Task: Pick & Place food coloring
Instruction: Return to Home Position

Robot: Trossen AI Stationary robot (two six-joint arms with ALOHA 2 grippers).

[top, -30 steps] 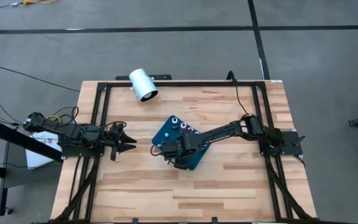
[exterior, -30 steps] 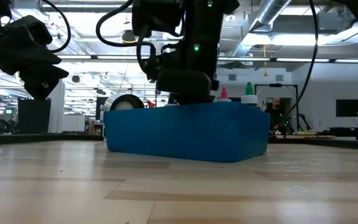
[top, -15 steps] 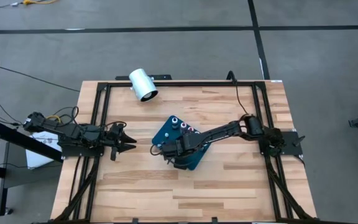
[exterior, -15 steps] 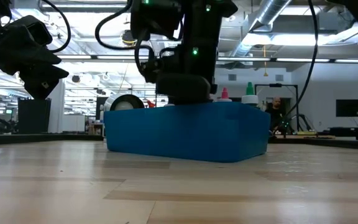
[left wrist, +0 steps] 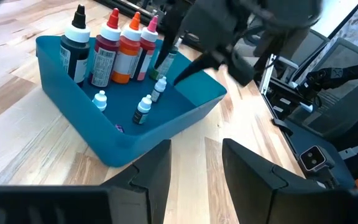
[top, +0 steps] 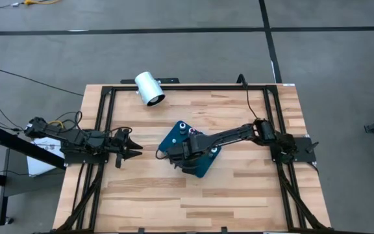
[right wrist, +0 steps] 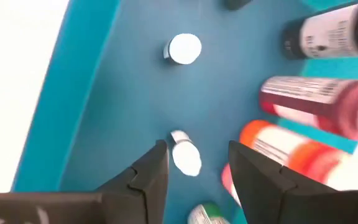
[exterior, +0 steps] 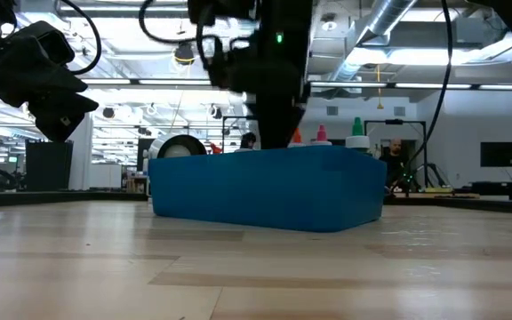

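The food coloring bottles stand upright in a blue tray (top: 200, 168) at mid-table. Tall ones with black, red, orange and pink tops (left wrist: 114, 46) line its far side. Small white-capped ones (left wrist: 143, 109) stand on its floor. My right gripper (right wrist: 194, 168) hangs open above the tray, pointing down. One small white-capped bottle (right wrist: 185, 155) stands below the gap between its fingers, and I see no touch. In the left wrist view its fingers (left wrist: 169, 53) hover over the bottles. My left gripper (top: 132, 148) waits open at the table's left, clear of the tray.
A big white cylinder (top: 149, 88) lies on its side at the table's far edge, left of centre. Black frame rails (top: 102, 130) run along the table's sides. Bare wood (top: 174, 201) lies between the tray and the near edge.
My right gripper has opened and risen from low inside the tray to above its rim. The tray and my left arm have kept still.
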